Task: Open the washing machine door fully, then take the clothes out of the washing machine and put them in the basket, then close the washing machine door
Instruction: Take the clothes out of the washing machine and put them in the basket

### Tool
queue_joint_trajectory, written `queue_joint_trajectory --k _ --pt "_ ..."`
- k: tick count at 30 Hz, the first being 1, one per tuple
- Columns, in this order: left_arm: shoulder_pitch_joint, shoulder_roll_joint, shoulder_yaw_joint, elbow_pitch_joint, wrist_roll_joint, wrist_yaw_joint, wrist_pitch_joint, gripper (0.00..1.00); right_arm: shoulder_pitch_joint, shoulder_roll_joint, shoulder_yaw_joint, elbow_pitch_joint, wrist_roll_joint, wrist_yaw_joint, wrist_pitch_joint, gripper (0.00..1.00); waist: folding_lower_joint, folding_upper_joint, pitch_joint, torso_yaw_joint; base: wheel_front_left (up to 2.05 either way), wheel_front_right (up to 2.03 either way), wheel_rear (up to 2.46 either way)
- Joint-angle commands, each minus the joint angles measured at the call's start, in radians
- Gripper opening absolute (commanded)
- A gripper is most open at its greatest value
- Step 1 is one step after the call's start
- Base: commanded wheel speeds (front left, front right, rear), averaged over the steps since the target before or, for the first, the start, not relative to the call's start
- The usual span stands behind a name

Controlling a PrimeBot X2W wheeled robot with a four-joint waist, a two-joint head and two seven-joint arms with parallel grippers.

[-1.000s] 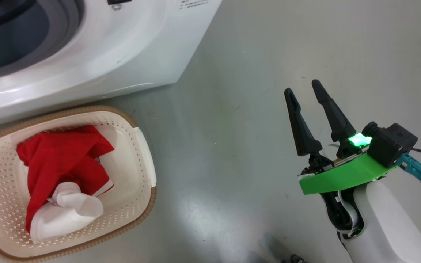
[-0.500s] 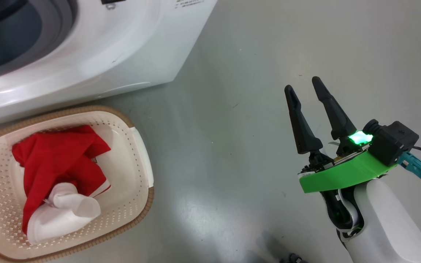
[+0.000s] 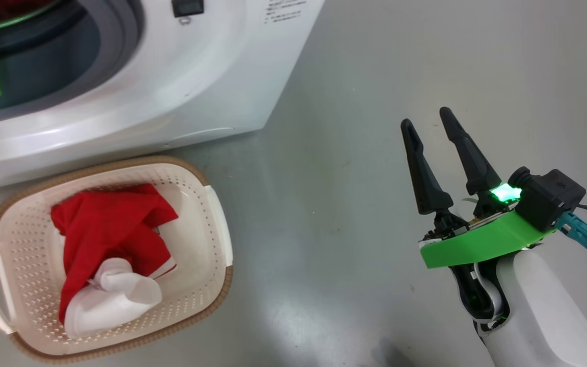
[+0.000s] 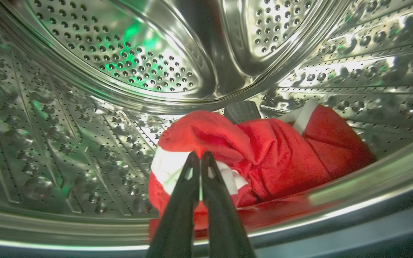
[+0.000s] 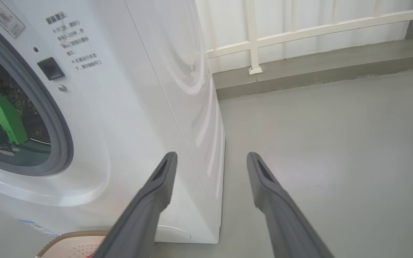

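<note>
Left fingers (image 4: pixel 181 208) pressed together against the clothes (image 4: pixel 281 157) inside the drum (image 4: pixel 66 118), any pinch hidden; right fingers (image 3: pixel 469 153) spread wide.

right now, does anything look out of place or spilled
Nothing stands out. One red garment lies wholly inside the basket, which sits upright by the washer; more clothes lie in the drum, where the left pincer is shut at their white edge.
</note>
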Motion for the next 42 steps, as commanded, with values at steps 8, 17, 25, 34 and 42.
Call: queue_joint_trajectory --k 8,17,25,34,42 --pt "0.100 -0.001 0.066 -0.161 -0.085 -0.046 -0.033 0.00 0.034 0.002 -0.003 -0.012 -0.032 0.006 -0.006 1.00 0.0000 0.0000 -0.051 0.042 0.00 0.00 0.00" --pt "0.245 -0.052 0.143 -0.392 -0.152 -0.078 -0.033 0.00 0.061 0.000 -0.017 -0.003 -0.052 0.006 -0.006 1.00 0.0000 0.0000 -0.105 0.069 0.00 0.00 0.00" --pt "0.363 -0.093 0.191 -0.558 -0.158 -0.108 -0.033 0.00 0.088 -0.014 -0.023 0.001 -0.053 0.006 -0.006 1.00 0.0000 0.0000 -0.157 0.088 0.00 0.00 0.00" --pt "0.537 -0.159 0.230 -0.767 -0.127 -0.138 -0.033 0.00 0.129 -0.042 -0.034 0.005 -0.052 0.006 -0.006 1.00 0.0000 0.0000 -0.229 0.113 0.00 0.00 0.00" --pt "0.661 -0.197 0.257 -0.921 -0.116 -0.157 -0.033 0.00 0.166 -0.063 -0.043 0.007 -0.052 0.006 -0.006 1.00 0.0000 0.0000 -0.286 0.133 0.00 0.00 0.00"
